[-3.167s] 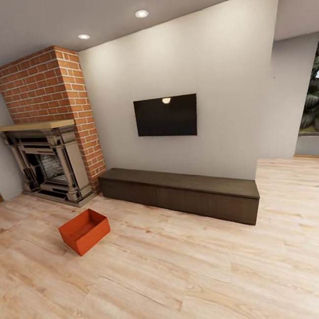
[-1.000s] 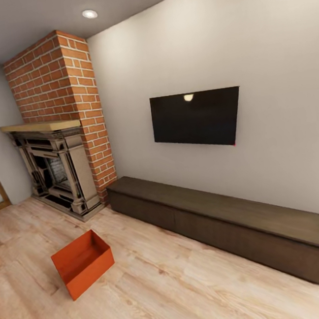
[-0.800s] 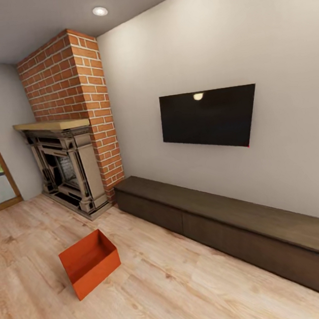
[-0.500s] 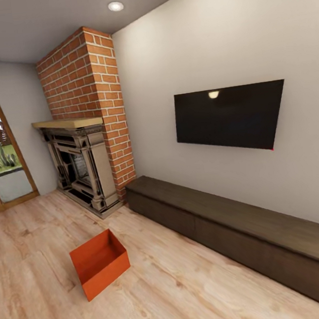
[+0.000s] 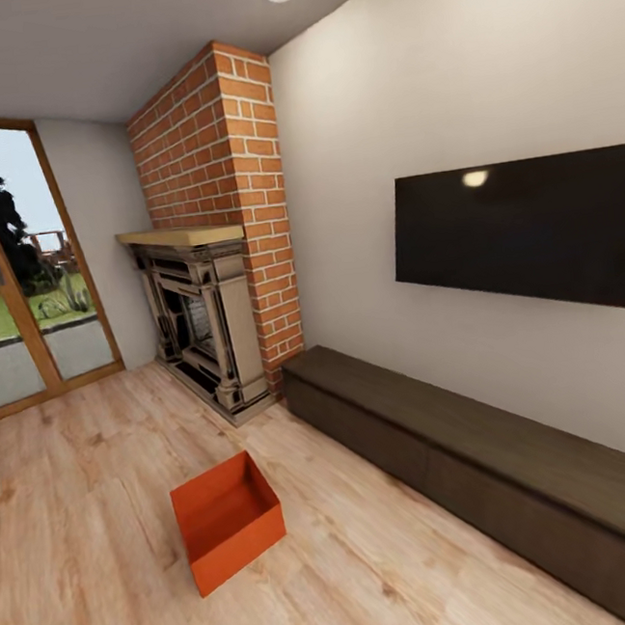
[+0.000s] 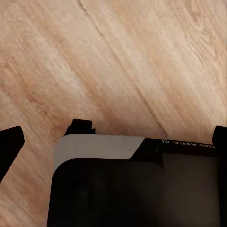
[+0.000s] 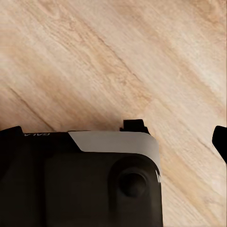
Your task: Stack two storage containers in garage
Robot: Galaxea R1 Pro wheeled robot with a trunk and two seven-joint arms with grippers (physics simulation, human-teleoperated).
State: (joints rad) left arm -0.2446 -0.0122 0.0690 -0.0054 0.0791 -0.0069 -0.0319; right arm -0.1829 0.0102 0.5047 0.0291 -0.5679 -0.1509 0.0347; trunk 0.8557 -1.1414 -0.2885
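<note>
One storage container (image 5: 227,519) is seen in the living room, standing upright and open-topped on the light wood floor (image 5: 90,493). It sits out in the open, in front of the brick fireplace (image 5: 212,324) and off the far end of the long dark cabinet (image 5: 484,458), touching neither. It is set askew to the floor planks, one corner turned toward the camera. Nothing is seen inside it. A second container is not located in these views.

Handling, as judged: the walls look thin, straight and stiff, so the bin is expected to be light and rigid, not fragile. The smooth flat sides offer no handle or lip, and a pinch on one wall could let the bin swing or slip. The best hold is judged to be the top rim: one wall pinched from above near the middle of a long side, or both arms used on opposite walls so the bin is kept level. With only floor around it, approach from above is unobstructed.

Claws: in each wrist view, dark claw parts are seen at the picture margins over bare planks, with nothing between them. The left claw and right claw are both judged spread and empty.

The container is not yet within reach; the base must be brought closer first.
</note>
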